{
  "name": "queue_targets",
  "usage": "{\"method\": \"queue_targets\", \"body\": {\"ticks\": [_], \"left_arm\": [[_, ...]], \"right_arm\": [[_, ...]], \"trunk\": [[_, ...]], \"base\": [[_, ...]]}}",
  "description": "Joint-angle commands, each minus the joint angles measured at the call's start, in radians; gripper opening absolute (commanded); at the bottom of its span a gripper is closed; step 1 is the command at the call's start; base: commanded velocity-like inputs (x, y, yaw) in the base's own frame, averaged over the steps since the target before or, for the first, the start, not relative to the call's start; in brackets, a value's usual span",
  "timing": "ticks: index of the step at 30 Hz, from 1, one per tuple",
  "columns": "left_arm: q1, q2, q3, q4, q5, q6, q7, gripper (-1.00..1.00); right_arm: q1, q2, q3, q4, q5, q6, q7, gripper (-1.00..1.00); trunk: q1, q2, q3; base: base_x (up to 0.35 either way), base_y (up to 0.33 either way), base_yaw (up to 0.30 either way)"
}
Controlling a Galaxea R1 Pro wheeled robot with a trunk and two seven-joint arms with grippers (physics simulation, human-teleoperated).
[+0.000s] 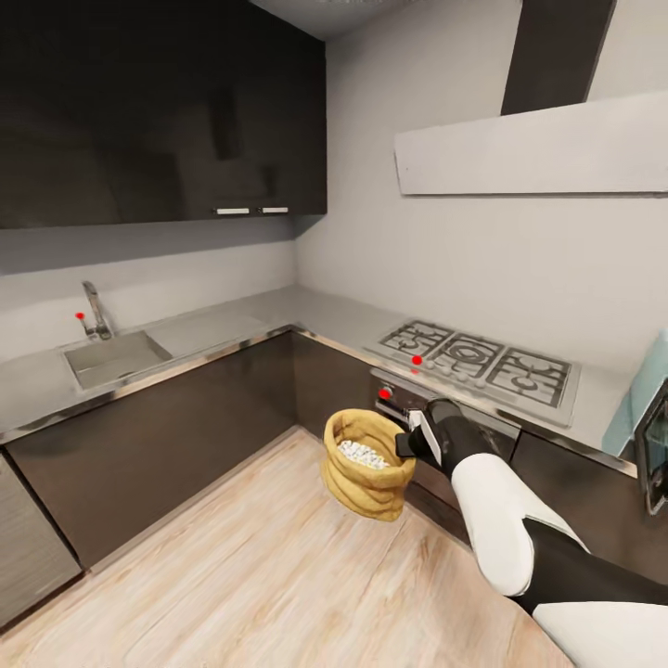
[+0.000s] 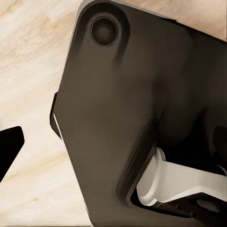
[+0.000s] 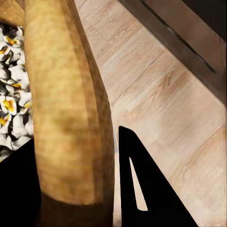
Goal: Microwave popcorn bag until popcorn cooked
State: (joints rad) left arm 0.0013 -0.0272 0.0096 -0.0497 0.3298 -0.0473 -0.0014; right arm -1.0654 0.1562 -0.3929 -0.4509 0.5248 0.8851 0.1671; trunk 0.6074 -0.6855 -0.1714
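The tan popcorn bag (image 1: 366,464) hangs in the air above the wooden floor, in front of the oven. My right gripper (image 1: 411,436) is shut on its rolled rim at the side nearest the oven. The right wrist view has that rim (image 3: 71,109) pinched between the right gripper (image 3: 71,156) fingers, with whitish popcorn (image 3: 12,109) inside the bag. The pale mint-blue microwave (image 1: 645,408) stands on the countertop (image 1: 278,311) at the far right edge of the head view, cut off by the frame. My left gripper (image 2: 118,137) is open, its fingers (image 2: 9,146) wide apart over the robot's dark base.
A gas hob (image 1: 478,362) sits in the worktop between the corner and the microwave, under a flat white hood (image 1: 533,148). A sink (image 1: 116,357) with a tap is at the left. Dark cabinets run along both walls. Wooden floor (image 1: 250,566) lies open in front.
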Motion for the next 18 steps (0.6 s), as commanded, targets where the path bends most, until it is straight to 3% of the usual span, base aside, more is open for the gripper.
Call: {"method": "queue_targets", "body": {"ticks": [1, 8, 18], "left_arm": [[0.0, 0.0, 0.001, -0.001, 0.005, -0.002, 0.0, 1.0], [0.0, 0.001, -0.005, -0.002, 0.002, -0.006, 0.0, 1.0], [0.0, 0.0, -0.001, -0.001, 0.002, -0.006, 0.0, 1.0]], "right_arm": [[0.0, 0.0, -0.007, -0.002, 0.007, 0.005, 0.007, -1.0], [0.031, -0.005, -0.007, -0.002, 0.009, 0.008, 0.007, -1.0], [0.031, -0.013, -0.007, -0.002, 0.009, 0.008, 0.007, -1.0]], "trunk": [[0.0, -0.001, -0.002], [0.0, -0.001, 0.001], [0.0, -0.001, 0.005]], "base": [[-0.31, 0.159, -0.215], [-0.103, 0.057, -0.269], [-0.297, 0.076, -0.277]]}}
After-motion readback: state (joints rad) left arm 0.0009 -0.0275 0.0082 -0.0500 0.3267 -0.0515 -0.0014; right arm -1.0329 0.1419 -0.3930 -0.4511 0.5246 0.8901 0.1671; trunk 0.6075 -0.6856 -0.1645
